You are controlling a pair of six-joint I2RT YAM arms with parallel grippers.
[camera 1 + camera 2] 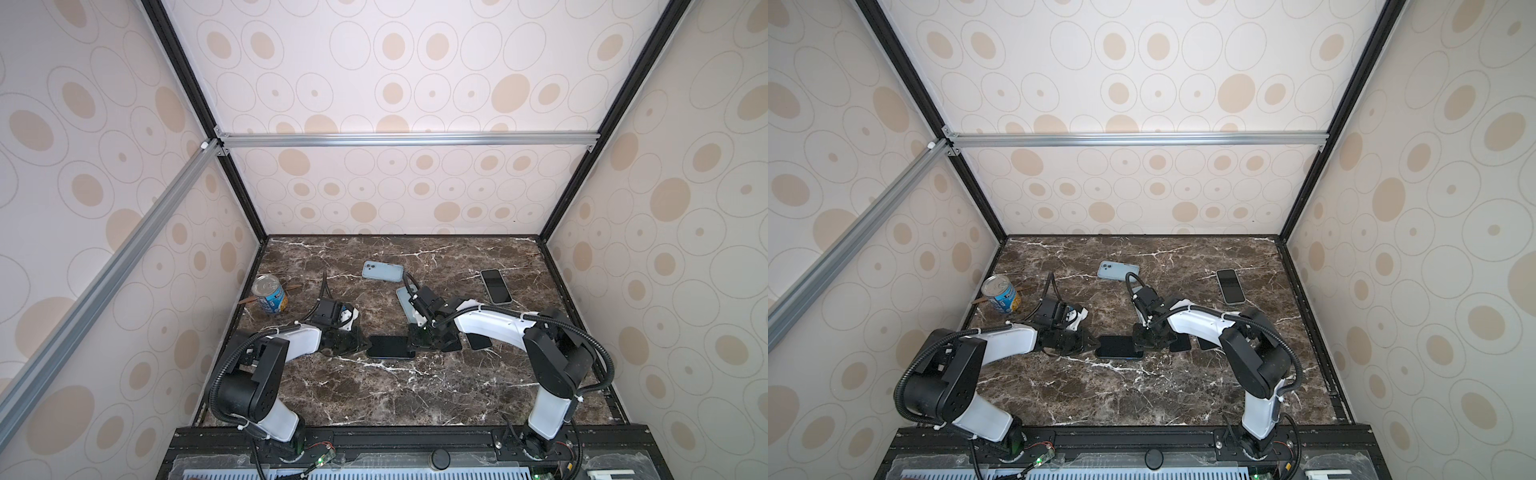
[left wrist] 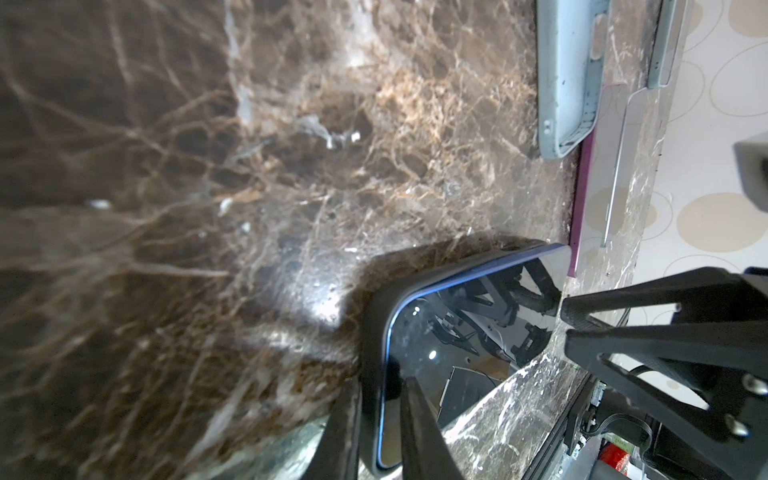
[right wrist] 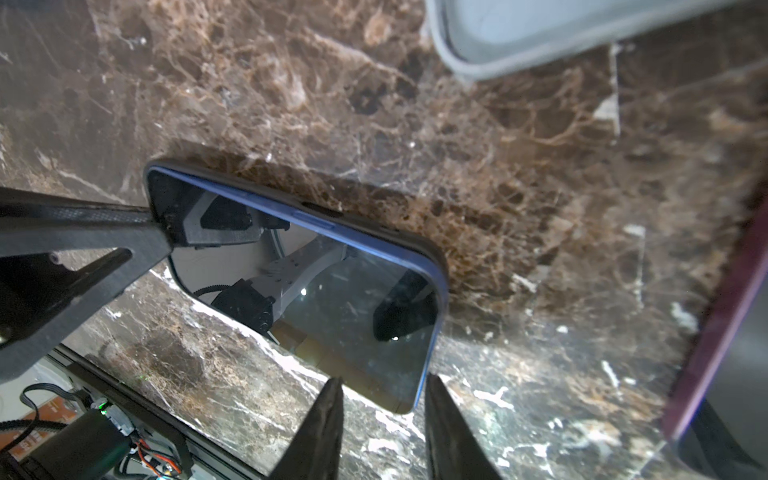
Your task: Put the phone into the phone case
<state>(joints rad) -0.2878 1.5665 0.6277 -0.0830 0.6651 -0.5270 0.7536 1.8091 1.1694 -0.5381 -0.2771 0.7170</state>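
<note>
Left gripper [image 1: 362, 344] at left end of black phone case [image 2: 369, 365], jaws narrow, one finger [image 2: 419, 432] over the screen, its mate outside the end wall; clamped on that wall or only bearing on it, cannot tell. Right gripper [image 3: 383, 380] at opposite end of case, jaws parted a little, near corner of phone [image 3: 332, 299] lying between the tips, nothing grasped as far as visible. Phone screen up inside the case, case flat on marble tabletop [image 1: 374, 395]. Progress, as judgement: insertion mostly done, phone within the walls that show; blue side band with buttons standing proud of black rim along one long edge in right wrist view, so likely not fully seated there. Left to do, probably: pressing edges and corners home, then letting go. Containers: black case occupied by the phone; pale blue case [image 2: 561, 83] just beyond right end of black case, open side up, empty; tin can [image 1: 270, 296] well off beyond left end of black case, upright, lid sealed, contents unseen. Also about: pale blue phone back [image 1: 382, 271] farther beyond the case, lens side up, bare or cased not clear; white-edged phone [image 1: 495, 286] well beyond right end; purple-edged phone [image 3: 715, 324] near right end.
</note>
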